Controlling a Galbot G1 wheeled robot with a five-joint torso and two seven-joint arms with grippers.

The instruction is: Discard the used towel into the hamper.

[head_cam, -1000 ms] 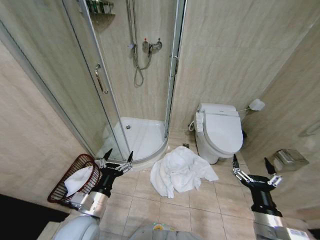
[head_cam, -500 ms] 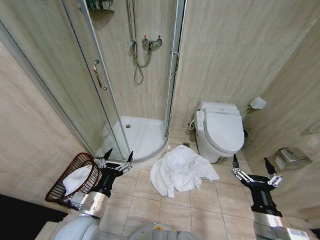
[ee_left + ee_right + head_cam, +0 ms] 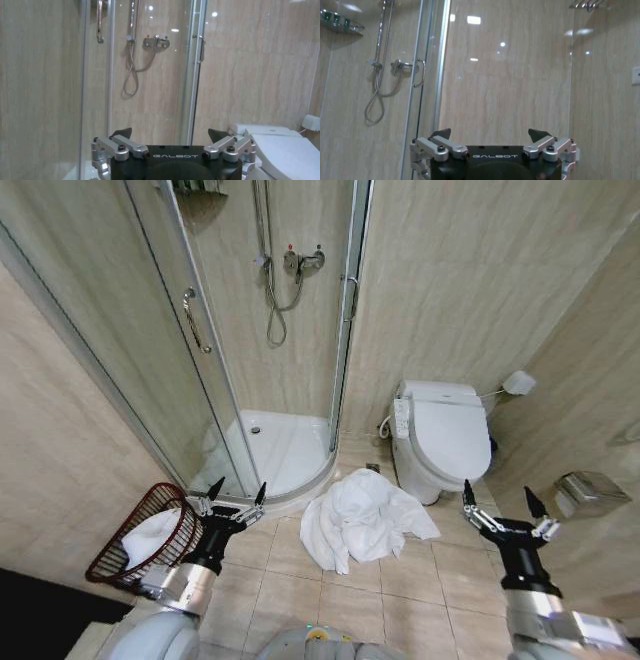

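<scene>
A crumpled white towel (image 3: 362,520) lies on the tiled floor between the shower's curved step and the toilet. The hamper (image 3: 115,558), a dark reddish wire basket, stands tilted at the left by the wall with white cloth inside. My left gripper (image 3: 237,490) is open, raised beside the hamper's near rim and left of the towel. My right gripper (image 3: 498,500) is open too, raised to the right of the towel in front of the toilet. Both wrist views show open fingers (image 3: 122,133) (image 3: 441,133) pointing at the wall, with nothing between them.
A glass corner shower (image 3: 275,450) with a raised white tray stands behind the towel. A white toilet (image 3: 440,442) sits at the right, with a metal paper holder (image 3: 590,492) on the right wall. Tiled floor lies bare in front of the towel.
The head camera has tilted slightly, shifting the whole picture up a little. The left arm holds its raised pose while the right arm has begun to move, both with open fingers. The towel and hamper have not moved.
</scene>
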